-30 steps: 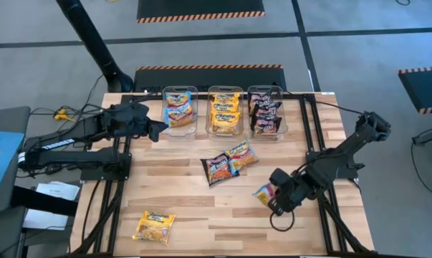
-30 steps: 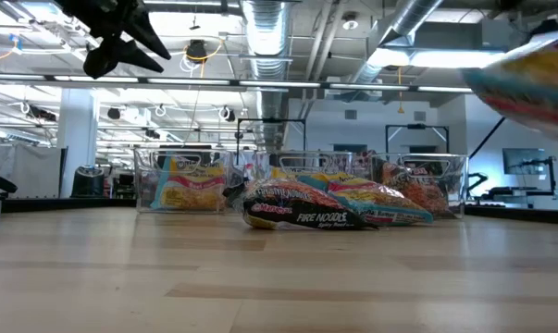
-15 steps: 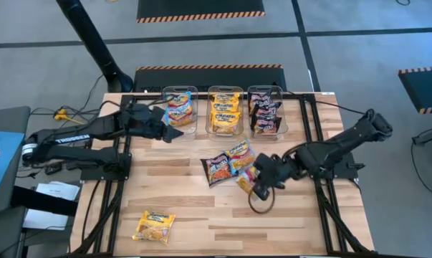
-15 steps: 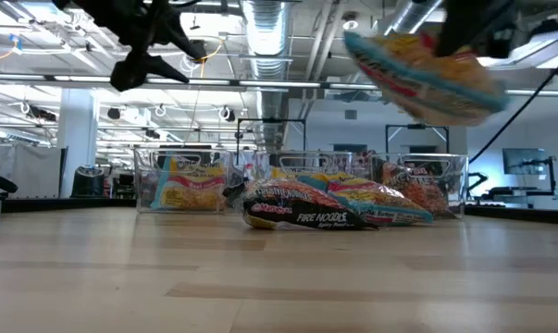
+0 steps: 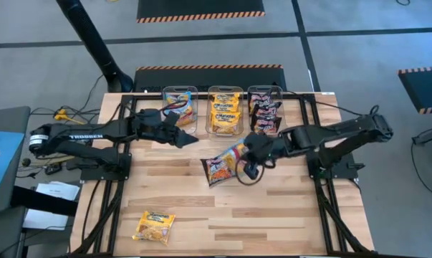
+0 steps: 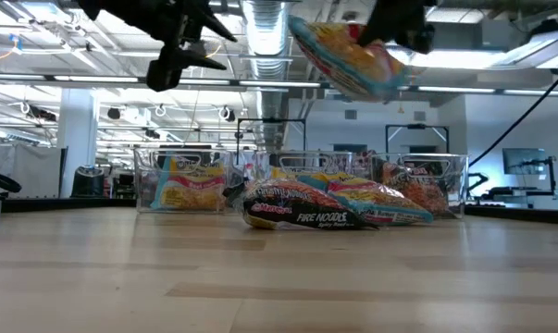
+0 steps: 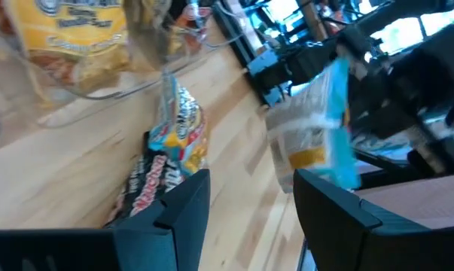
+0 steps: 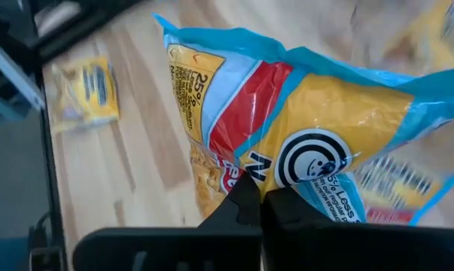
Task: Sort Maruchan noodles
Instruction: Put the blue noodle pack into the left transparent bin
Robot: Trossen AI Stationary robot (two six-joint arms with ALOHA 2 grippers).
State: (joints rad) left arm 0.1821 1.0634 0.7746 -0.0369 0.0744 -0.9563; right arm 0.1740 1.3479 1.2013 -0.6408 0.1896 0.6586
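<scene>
My right gripper [image 5: 250, 149] is shut on a light blue ramen packet [image 6: 348, 55], held high above the table's middle; the packet also shows in the left wrist view [image 7: 317, 135]. My left gripper [image 5: 188, 138] is open and empty, in the air in front of the left bin. A dark maroon packet [image 5: 216, 170] and another light blue packet [image 5: 238, 153] lie side by side at mid-table. A yellow packet [image 5: 154, 226] lies flat near the near left corner. Three clear bins hold light blue [image 5: 180, 107], yellow [image 5: 225, 113] and dark [image 5: 266, 109] packets. My right gripper pinches the light blue packet between its two shut fingers at one long edge [image 8: 275, 181]. The packet is lifted clear of the table and, in the low view, tilts down to one side of the gripper.
The three bins stand in a row along the table's far edge [image 5: 223, 89]. Black frame rails run down the table's left [image 5: 119, 186] and right [image 5: 323, 201]. Bare wood [image 5: 273, 222] lies toward the near edge.
My right gripper has carried the light blue packet, lifted clear, from the table's near right toward the left and far edge, over the two mid-table packets. My left gripper has gone toward the table's right, along the front of the left bin, and has stayed open.
</scene>
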